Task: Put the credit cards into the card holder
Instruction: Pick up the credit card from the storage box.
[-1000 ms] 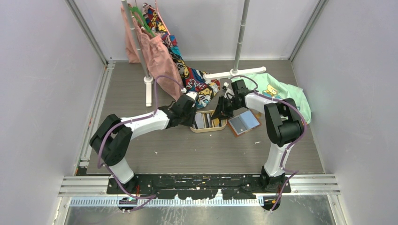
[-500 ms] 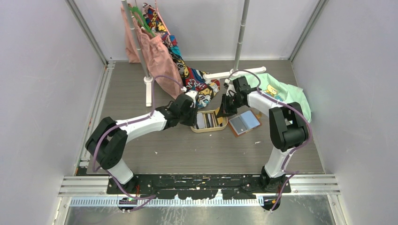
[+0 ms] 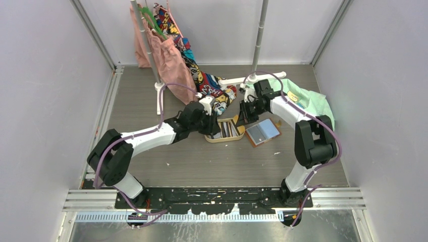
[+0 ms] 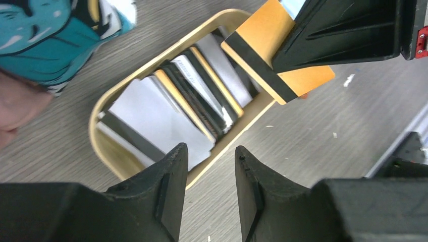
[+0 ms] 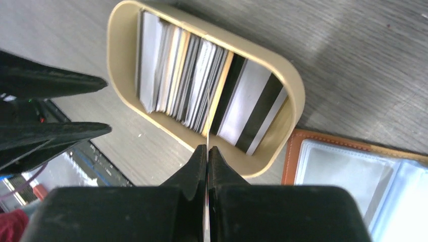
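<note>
White walls [image 3: 45,101] enclose grey wood-grain table [image 3: 202,161]. Rack [image 3: 259,38] at 12 o'clock; pink garment [image 3: 171,63] and cartoon-print cloth [image 3: 212,93] hang from it, cloth spilling toward tray. Green shirt [image 3: 308,101] at 2 o'clock. Oval tan tray [image 5: 117,60] mid-table, from above half hidden under both grippers. Card holder [image 3: 262,132] lies open just beside tray at 3 o'clock, cut off by frame edge in right wrist view. Credit cards [image 5: 186,80] stand on edge in tray, faces unreadable. Right gripper [image 5: 207,151] clamped on orange card [image 4: 267,45] with black stripe, over tray's 2 o'clock end; card shows only edge-on to its own camera. Left gripper [image 4: 211,156] over tray's 9 o'clock rim, jaws apart, empty.
</note>
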Tool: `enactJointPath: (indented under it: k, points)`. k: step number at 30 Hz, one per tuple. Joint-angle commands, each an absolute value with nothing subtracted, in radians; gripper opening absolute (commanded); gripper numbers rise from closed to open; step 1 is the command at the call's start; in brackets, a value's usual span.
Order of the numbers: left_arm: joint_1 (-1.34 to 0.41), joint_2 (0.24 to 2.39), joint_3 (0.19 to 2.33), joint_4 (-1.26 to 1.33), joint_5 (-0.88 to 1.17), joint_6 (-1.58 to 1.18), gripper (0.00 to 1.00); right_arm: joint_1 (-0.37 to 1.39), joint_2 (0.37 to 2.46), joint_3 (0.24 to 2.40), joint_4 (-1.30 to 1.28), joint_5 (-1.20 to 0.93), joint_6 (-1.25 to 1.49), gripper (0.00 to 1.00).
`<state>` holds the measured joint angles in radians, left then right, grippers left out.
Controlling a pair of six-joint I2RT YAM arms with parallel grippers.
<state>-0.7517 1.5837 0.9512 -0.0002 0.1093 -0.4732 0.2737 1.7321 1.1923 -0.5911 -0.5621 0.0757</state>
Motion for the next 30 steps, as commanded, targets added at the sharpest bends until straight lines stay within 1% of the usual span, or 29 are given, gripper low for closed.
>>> enactJointPath:
  k: [1, 7, 14, 23, 26, 30]
  points:
    - [-0.753, 1.532, 0.931, 0.209, 0.249, -0.516, 0.41, 0.239, 1.629, 1.238, -0.662, -0.704, -0.095, 0.01]
    - [-0.754, 1.566, 0.916, 0.381, 0.376, -0.58, 0.41, 0.167, 1.551, 1.236, -0.728, -0.853, -0.195, 0.01]
    - [-0.753, 1.611, 0.856, 0.76, 0.51, -0.692, 0.43, 0.063, 1.433, 1.191, -0.738, -1.061, -0.256, 0.01]
    - [-0.755, 1.739, 0.851, 1.168, 0.595, -0.886, 0.5, 0.025, 1.337, 1.148, -0.684, -1.209, -0.24, 0.01]
    - [-0.76, 1.779, 0.869, 1.24, 0.602, -0.935, 0.51, 0.022, 1.316, 1.126, -0.631, -1.235, -0.197, 0.01]
    - [-0.79, 1.806, 0.903, 1.249, 0.612, -0.941, 0.51, 0.02, 1.31, 1.113, -0.605, -1.254, -0.176, 0.01]
